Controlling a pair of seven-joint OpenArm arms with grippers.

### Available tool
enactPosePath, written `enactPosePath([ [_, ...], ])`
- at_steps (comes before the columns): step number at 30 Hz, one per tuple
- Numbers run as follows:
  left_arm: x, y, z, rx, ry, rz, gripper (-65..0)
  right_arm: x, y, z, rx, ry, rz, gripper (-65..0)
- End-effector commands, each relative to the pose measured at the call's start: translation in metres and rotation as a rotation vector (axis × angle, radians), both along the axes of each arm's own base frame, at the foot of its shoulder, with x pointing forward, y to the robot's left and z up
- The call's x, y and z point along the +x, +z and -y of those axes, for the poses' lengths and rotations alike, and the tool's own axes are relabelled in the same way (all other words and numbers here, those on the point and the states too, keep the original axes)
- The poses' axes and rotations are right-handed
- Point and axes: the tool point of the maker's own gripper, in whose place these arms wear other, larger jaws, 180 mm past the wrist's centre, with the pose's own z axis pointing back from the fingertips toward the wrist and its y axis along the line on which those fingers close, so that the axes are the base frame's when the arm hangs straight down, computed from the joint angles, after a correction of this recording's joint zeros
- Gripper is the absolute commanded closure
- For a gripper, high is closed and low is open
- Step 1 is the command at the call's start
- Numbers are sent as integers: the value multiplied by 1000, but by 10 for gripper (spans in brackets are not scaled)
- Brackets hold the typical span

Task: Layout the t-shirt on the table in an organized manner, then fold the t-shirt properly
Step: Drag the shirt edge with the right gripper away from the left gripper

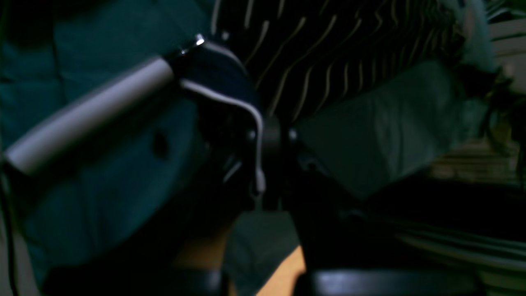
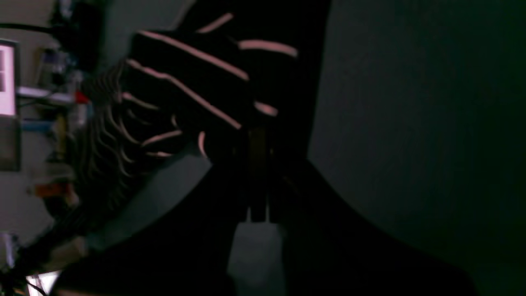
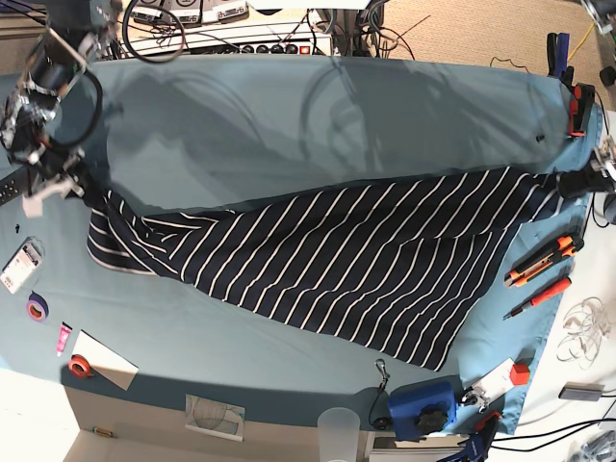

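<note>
"Where's the t-shirt [image 3: 346, 252] now?"

"Stretched nearly the whole width of the table [image 3: 289, 115], corner to corner on a slant, sagging toward the near edge in the middle. The right gripper [image 3: 72, 183] has it by the far-left end, the left gripper [image 3: 577, 181] by the right edge. Both look pinched closed on cloth; the left wrist view shows a white-trimmed hem clamped at the jaws, and the right wrist view shows striped folds bunched above closed jaws, though it's dim."

"What worries you?"

"It's pulled taut. If either arm tugs further I'd guess a hem slips out, and that end drops in a heap. And it's skewed, so laid down like this it won't sit square for folding. The left end is also bunched, so a fold may get trapped under it."

"Anything in the way?"

"Clutter round the rim. Orange-handled tools [image 3: 544, 260] just beside the right edge, tape rolls [image 3: 38, 308] and a card [image 3: 21, 265] at the left edge, a blue device [image 3: 419, 406] and a plastic cup [image 3: 339, 428] on the near edge. The lowest corner of the fabric hangs near that blue device, and a sweep could drag things."
</note>
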Motion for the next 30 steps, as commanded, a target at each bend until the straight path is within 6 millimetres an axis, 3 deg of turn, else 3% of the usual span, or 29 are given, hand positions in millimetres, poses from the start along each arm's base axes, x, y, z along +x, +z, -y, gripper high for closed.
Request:
enactPosePath([
  [1, 6, 20, 1, 24, -26, 65, 0, 7, 18, 9, -15, -7, 52, 0],
  [7, -10, 44, 56, 97, -192, 175, 0, 3, 43, -1, -68, 81, 95, 0],
  [10, -13, 67, 83, 137, -264, 291, 0, 10, 72, -5, -156, 131, 166, 0],
  [13, -11, 100, 94, 192, -264, 425, 0, 21, 111, -12, -271, 180, 264, 0],
  [16, 0, 143, 82, 299, -177, 586, 0, 32, 151, -13, -421, 192, 362, 0],
  [20, 20, 201, 51, 432, -18, 803, 0, 50, 182, 13, -625, 102, 419, 0],
  [25, 44, 214, 29, 487, 13, 811, 0, 84, 187, 54, -696, -78, 405, 0],
  [30, 88, 210, 17, 465, 27, 804, 0, 146, 173, 65, -634, -139, 401, 0],
])
